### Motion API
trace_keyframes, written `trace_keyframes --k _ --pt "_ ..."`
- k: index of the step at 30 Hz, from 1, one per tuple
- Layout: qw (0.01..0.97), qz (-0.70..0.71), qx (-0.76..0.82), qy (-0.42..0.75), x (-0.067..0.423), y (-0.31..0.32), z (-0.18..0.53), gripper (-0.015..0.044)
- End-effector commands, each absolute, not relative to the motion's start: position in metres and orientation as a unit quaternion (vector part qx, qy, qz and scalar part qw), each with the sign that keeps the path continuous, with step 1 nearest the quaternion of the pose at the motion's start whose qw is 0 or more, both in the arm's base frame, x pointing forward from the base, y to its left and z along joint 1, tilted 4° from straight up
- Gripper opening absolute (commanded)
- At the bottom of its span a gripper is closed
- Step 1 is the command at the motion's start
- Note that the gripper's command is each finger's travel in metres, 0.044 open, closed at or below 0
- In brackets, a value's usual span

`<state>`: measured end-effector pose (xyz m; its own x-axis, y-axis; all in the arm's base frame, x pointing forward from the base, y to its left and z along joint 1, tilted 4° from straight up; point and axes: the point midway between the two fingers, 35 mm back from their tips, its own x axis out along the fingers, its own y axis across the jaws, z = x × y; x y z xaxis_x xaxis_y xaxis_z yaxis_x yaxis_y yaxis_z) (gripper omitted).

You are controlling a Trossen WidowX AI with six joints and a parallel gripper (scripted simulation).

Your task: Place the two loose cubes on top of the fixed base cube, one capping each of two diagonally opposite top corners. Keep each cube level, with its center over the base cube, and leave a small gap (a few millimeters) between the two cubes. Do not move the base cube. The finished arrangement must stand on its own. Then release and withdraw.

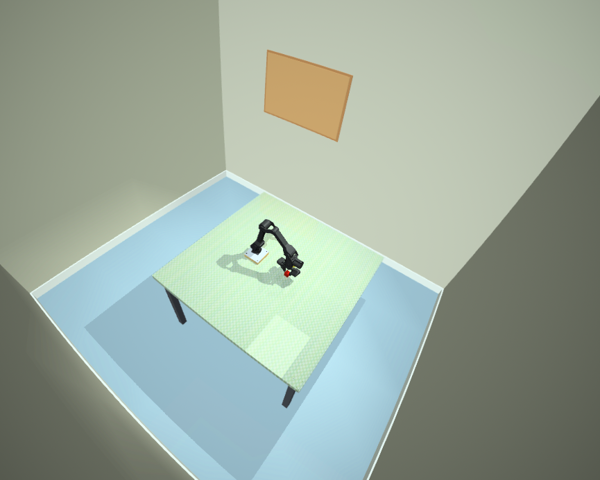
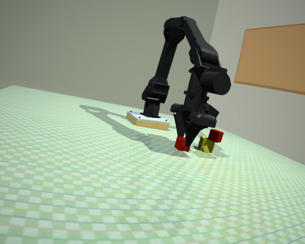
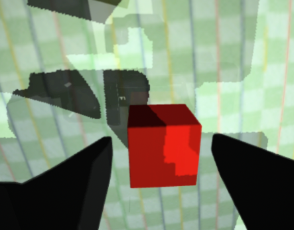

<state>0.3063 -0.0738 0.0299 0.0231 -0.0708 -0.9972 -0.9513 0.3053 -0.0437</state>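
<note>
A red cube (image 1: pixel 287 273) (image 2: pixel 180 144) (image 3: pixel 163 146) rests on the green checked table (image 2: pixel 94 183). My gripper (image 2: pixel 185 146) (image 3: pixel 162 143) is down at table level and straddles this cube. Its fingers are open, and the wrist view shows a gap on each side of the cube. The yellow base cube (image 2: pixel 206 146) stands just to the right in the exterior view. The second red cube (image 2: pixel 215 135) sits on one top corner of the base cube, hanging partly over its edge.
The arm's base stands on a wooden mounting plate (image 2: pixel 147 122) (image 1: pixel 256 254) behind the cubes. An orange cork board (image 2: pixel 275 56) hangs on the far wall. The table edge runs well behind the yellow cube.
</note>
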Motion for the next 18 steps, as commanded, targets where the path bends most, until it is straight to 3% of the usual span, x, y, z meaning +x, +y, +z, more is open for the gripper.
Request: trace_keyframes --k 1,5,18 --pt "0.56 0.392 -0.443 0.58 0.305 -0.074 0.027 0.0213" --pt "0.56 0.392 -0.443 0.58 0.305 -0.074 0.027 0.0107" --pt "0.56 0.392 -0.443 0.58 0.309 -0.073 0.053 0.0105"
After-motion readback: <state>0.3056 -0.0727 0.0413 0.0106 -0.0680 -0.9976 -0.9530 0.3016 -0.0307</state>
